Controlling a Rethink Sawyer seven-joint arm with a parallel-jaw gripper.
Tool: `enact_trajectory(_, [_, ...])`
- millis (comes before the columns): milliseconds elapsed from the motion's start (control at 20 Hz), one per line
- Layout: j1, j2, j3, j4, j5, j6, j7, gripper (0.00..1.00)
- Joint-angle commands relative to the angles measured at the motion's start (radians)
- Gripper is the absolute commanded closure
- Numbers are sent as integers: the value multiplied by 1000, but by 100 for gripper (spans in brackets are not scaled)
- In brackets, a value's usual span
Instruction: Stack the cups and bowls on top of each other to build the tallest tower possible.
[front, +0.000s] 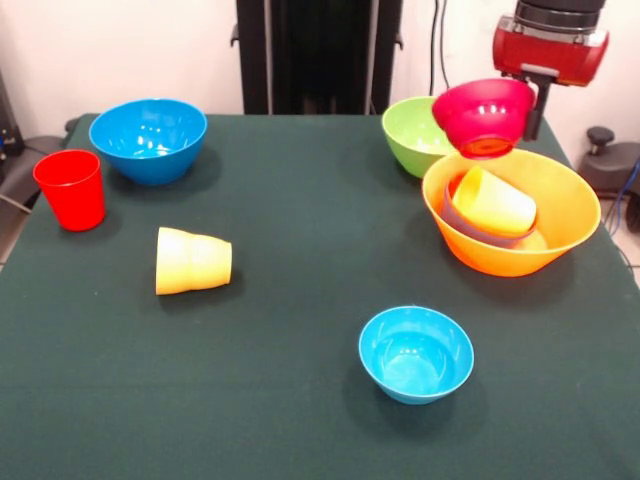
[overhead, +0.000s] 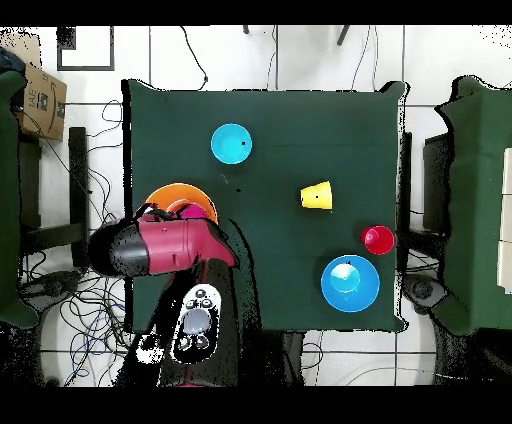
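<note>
My gripper (front: 530, 105) is shut on the rim of the crimson bowl (front: 484, 115) and holds it tilted in the air, just above the back rim of the large yellow-orange bowl (front: 500, 262). That bowl holds a small purple bowl (front: 462, 222) with a yellow cup (front: 494, 203) lying tilted in it. The lime green bowl (front: 408, 132) stands right behind. A second yellow cup (front: 192, 261) lies on its side at mid-left. The red cup (front: 70, 188) stands upright at the left edge, beside the medium blue bowl (front: 148, 138). A small light-blue bowl (front: 416, 353) stands near the front.
In the overhead view the red arm (overhead: 165, 245) covers most of the yellow-orange bowl (overhead: 165, 194) and the gripper. The dark green table (front: 300, 400) ends close to the right of the yellow-orange bowl. The black pedestal (front: 318, 55) stands behind.
</note>
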Motion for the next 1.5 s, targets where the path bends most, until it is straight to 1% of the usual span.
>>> enact_trajectory(50, [43,92,-31,-95,76,98,212,100])
enact_trajectory(400, [74,127,-58,-123,121,96,199,100])
enact_trajectory(650, [72,130,-67,-122,131,96,168,100])
enact_trajectory(700, [78,132,-75,-122,139,98,163,0])
enact_trajectory(1000, [87,135,-89,-130,134,122,151,0])
enact_trajectory(1400, [87,146,-96,-131,136,109,139,0])
enact_trajectory(1500, [79,133,-100,-124,137,111,133,0])
